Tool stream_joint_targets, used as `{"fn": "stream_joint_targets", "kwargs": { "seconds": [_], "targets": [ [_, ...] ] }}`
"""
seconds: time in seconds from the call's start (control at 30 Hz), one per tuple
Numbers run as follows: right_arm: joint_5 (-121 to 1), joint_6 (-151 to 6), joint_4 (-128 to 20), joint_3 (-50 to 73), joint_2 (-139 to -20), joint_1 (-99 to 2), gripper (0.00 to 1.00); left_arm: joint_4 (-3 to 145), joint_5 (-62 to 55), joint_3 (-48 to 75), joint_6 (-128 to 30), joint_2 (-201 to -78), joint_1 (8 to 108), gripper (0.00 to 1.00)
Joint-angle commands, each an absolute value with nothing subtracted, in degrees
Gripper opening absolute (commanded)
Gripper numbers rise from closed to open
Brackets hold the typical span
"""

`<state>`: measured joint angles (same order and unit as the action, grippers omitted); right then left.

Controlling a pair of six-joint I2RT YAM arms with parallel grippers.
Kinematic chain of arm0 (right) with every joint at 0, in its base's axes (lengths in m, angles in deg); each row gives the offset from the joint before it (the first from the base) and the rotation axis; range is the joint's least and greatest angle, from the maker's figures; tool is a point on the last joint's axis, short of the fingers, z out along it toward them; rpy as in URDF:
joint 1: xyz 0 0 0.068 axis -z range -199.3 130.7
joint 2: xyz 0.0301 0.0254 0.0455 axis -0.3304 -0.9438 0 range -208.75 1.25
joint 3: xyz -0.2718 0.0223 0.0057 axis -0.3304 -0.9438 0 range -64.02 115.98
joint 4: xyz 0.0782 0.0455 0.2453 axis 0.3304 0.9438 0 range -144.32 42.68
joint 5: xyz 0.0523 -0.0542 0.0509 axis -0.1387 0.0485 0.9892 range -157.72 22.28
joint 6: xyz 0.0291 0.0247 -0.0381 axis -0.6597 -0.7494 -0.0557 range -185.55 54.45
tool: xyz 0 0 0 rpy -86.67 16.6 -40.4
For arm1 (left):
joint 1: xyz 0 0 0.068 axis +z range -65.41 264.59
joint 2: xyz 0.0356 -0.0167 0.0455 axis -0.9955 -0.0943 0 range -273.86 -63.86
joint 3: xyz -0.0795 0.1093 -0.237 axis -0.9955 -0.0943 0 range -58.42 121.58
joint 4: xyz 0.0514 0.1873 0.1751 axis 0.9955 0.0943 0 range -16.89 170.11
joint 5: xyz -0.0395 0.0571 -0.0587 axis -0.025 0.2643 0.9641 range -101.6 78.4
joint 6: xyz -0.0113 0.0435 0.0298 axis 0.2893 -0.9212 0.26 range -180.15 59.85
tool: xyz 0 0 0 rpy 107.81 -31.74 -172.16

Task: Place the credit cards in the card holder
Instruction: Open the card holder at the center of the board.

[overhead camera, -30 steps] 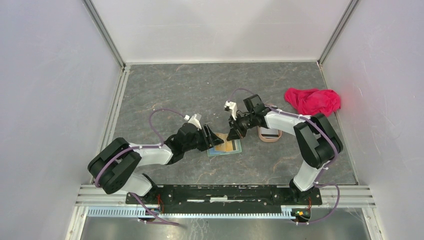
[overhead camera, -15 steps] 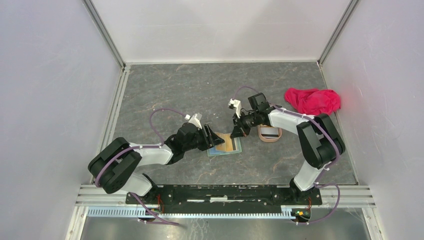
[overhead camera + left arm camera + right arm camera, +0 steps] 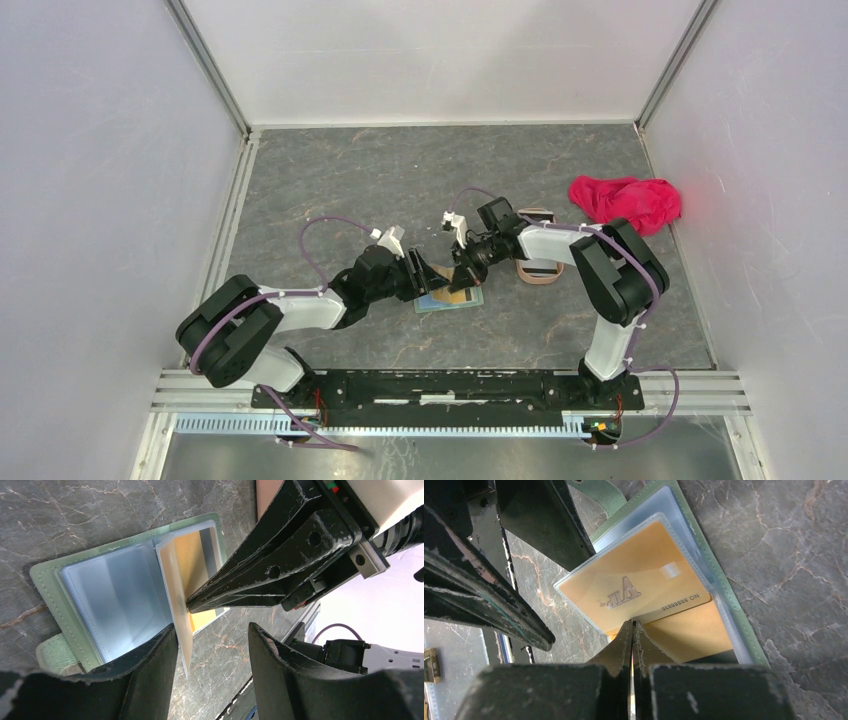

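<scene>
raised right gripper [image 3: 463, 277] briefly, then lowered leftward onto card holder [image 3: 447, 301]; closed fully, tips now against lifted sleeve [image 3: 175, 590] holding yellow-orange card [image 3: 639, 586]; exposed far end of tray [image 3: 537, 213].

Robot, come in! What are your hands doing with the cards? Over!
Left gripper open at the card holder edge. Right gripper shut, tips at the yellow card, sleeved and raised. Holder lies open. Nothing blocking seen.

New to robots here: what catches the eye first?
A sage-green card holder lies open mid-table, a gold card gleaming in its clear sleeve. The right jaws, shut, touch that sleeve's edge. A red-pink cloth sits far right.
</scene>
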<state>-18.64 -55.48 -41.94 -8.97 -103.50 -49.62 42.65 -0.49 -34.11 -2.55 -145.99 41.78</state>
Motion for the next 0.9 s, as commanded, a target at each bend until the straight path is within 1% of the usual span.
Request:
{"fn": "stream_joint_targets", "kwargs": {
  "seconds": [0.0,0.2,0.37,0.63,0.87],
  "targets": [
    [-18.5,-56.8,-44.2,-7.8,-104.1,-50.7,0.0,38.8,1.2,-34.4,-2.8,-144.4,42.1,0.6],
    [-17.8,-56.9,-44.3,-7.6,-104.8,-51.6,0.01,38.3,1.9,-34.5,-2.8,-144.1,42.1,0.6],
    [-19.7,-52.1,-40.3,-5.6,-102.7,-51.1,0.03,37.2,2.6,-34.6,-2.8,-144.4,42.1,0.6],
    [-20.8,-42.5,-33.4,-3.9,-96.4,-45.4,0.08,34.8,4.5,-33.4,-2.5,-147.5,42.0,0.6],
    [-18.8,-39.0,-30.6,-3.8,-94.0,-40.7,0.08,33.5,5.8,-31.5,-2.3,-150.7,42.0,0.6]
  ]
}}
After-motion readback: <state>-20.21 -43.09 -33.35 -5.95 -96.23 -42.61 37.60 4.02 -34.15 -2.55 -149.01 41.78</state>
